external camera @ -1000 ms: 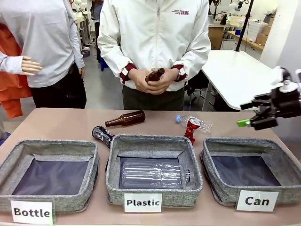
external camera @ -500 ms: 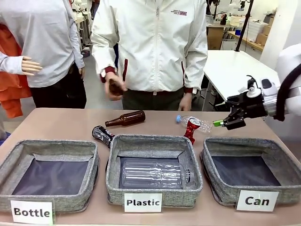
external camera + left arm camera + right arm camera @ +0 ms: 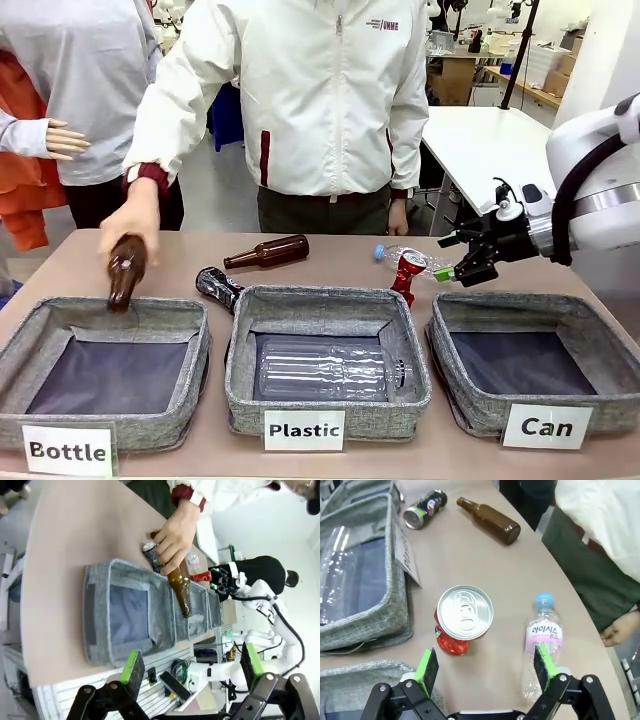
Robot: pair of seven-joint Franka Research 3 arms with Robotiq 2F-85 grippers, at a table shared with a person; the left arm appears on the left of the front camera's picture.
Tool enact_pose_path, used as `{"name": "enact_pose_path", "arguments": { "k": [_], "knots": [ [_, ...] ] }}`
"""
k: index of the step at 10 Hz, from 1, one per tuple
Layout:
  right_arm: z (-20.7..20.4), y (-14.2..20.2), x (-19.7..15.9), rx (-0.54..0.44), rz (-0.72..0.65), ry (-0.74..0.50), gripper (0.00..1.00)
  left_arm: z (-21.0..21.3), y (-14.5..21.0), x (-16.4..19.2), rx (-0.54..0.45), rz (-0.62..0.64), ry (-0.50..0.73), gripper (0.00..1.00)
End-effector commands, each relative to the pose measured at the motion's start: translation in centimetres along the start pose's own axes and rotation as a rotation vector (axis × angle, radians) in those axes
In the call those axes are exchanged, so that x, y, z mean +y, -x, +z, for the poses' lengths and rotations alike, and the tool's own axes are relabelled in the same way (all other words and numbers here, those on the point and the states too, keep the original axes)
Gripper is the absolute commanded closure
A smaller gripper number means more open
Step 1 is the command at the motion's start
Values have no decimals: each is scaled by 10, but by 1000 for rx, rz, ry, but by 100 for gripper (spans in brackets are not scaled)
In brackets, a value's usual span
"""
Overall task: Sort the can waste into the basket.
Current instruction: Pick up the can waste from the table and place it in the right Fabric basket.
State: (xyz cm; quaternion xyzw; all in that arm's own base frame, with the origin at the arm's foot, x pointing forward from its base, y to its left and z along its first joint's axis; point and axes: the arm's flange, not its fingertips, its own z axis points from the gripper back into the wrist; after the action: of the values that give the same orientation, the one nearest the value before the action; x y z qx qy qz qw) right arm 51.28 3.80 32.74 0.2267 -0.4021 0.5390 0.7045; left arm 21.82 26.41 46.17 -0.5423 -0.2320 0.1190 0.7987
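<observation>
At the frame's left, the person's hand (image 3: 131, 216) is lowering a brown bottle (image 3: 124, 272) toward the Bottle bin (image 3: 60, 318). The black can (image 3: 218, 287) is lying untouched left of middle. Further right, the right gripper (image 3: 442, 257), fingers spread wide and empty, is closing leftward on the red can (image 3: 407, 272), now just beside it. The Can basket (image 3: 520, 302) is waiting empty at lower right. The left gripper (image 3: 192, 665) is hanging open, empty.

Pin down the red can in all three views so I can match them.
Front view: the red can stands right of centre, at the middle bin's far right corner.
Left wrist view: the red can is a small red patch right of centre.
Right wrist view: the red can is low centre, silver top facing the camera.
Shared landmark: the middle bin beside it.
</observation>
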Motion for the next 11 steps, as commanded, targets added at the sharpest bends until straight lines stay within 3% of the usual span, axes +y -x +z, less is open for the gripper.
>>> {"name": "enact_pose_path", "arguments": {
  "k": [1,2,5,11],
  "knots": [
    [-11,2,-16,-36,9,-24,0,39,-1,5,-18,-20,-3,0],
    [-17,4,-19,-35,-1,-57,0,55,-2,4,-81,-10,58,0],
    [-26,12,-28,-23,-38,-125,0,48,-9,6,-112,28,203,0],
    [-39,10,-32,-8,-87,-169,0,14,-13,3,-70,13,115,0]
  ]
}}
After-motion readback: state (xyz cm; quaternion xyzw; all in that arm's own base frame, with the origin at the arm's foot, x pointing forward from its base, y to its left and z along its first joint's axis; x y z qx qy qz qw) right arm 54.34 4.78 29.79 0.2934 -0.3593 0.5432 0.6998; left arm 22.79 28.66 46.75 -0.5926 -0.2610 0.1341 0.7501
